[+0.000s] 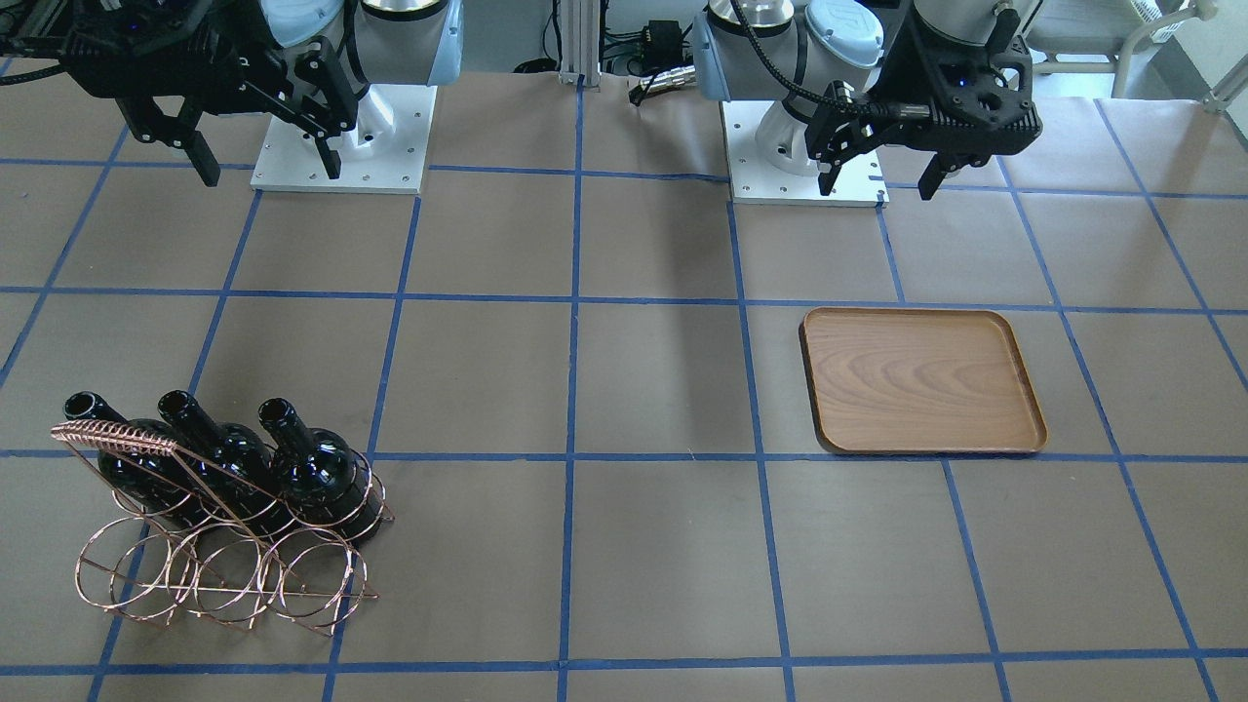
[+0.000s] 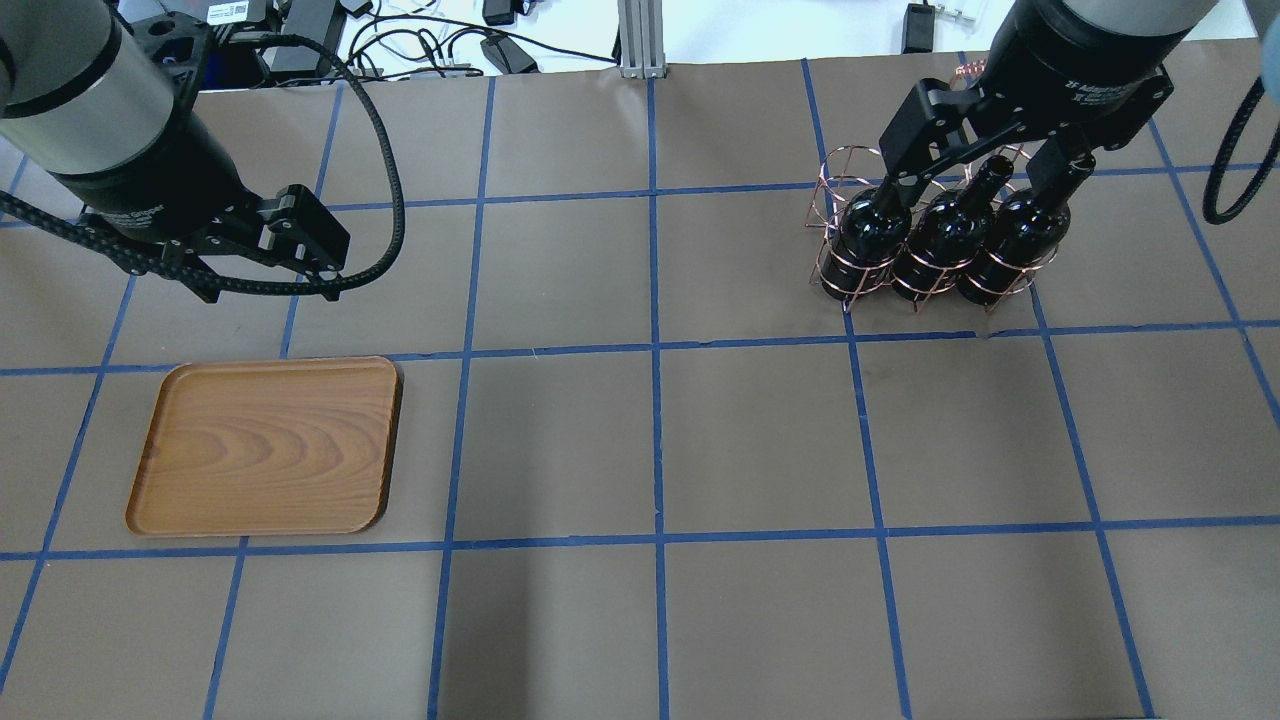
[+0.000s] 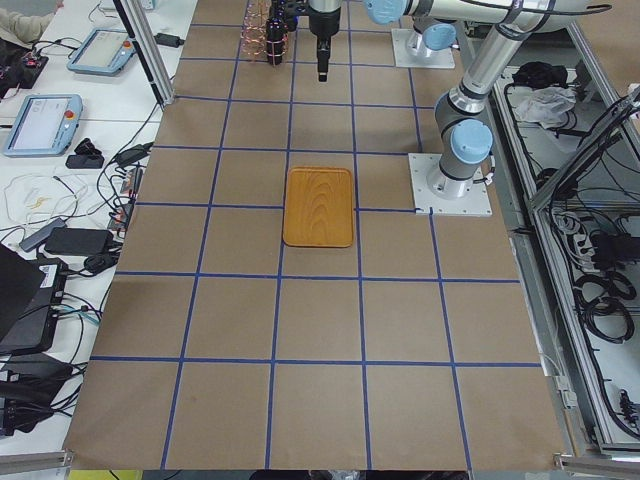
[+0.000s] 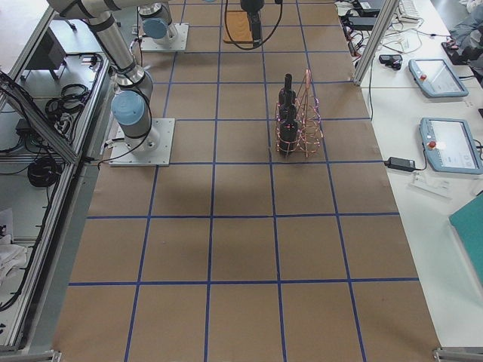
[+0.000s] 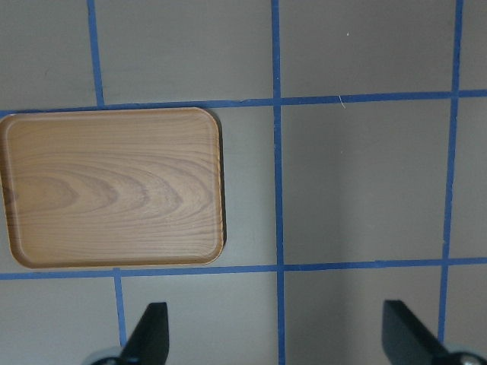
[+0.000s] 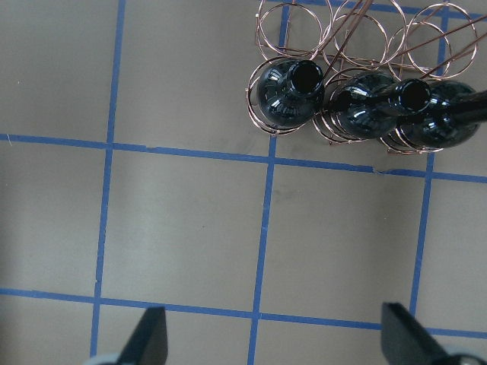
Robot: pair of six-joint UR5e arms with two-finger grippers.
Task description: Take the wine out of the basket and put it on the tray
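Three dark wine bottles [image 1: 312, 468] stand tilted in the copper wire basket [image 1: 224, 575], mouths up. They also show in the overhead view [image 2: 945, 235] and the right wrist view [image 6: 293, 87]. My right gripper [image 2: 980, 170] is open and empty, high above the table just on the robot's side of the basket [image 6: 285, 26]; its fingertips [image 6: 148, 334] show at the bottom of its wrist view. The wooden tray [image 2: 265, 445] lies empty on the other side. My left gripper [image 1: 877, 185] is open and empty, high and back from the tray [image 5: 114, 186].
Brown paper with a blue tape grid covers the table. The two arm bases [image 1: 341, 136] stand at the robot's edge. Cables, tablets and aluminium posts [image 3: 150, 60] lie beyond the far table edge.
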